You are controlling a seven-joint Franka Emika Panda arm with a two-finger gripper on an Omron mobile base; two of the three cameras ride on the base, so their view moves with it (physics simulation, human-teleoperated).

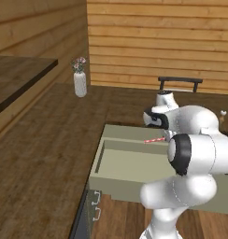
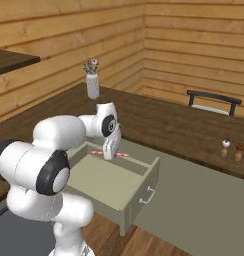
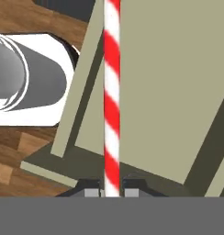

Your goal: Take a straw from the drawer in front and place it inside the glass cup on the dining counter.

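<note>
The claw (image 3: 112, 190) pinches the red-and-white straw (image 3: 112, 92) inside the open drawer (image 1: 130, 163) but has not lifted it yet, and next it must lift the straw out and carry it to the glass cup on the dining surface.

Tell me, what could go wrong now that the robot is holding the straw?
The straw is very thin and pinched only around its middle by the fingers, so it might slip or swing when the arm turns. It is inside the open drawer, so its free ends could knock the drawer's wall on the way out.
</note>
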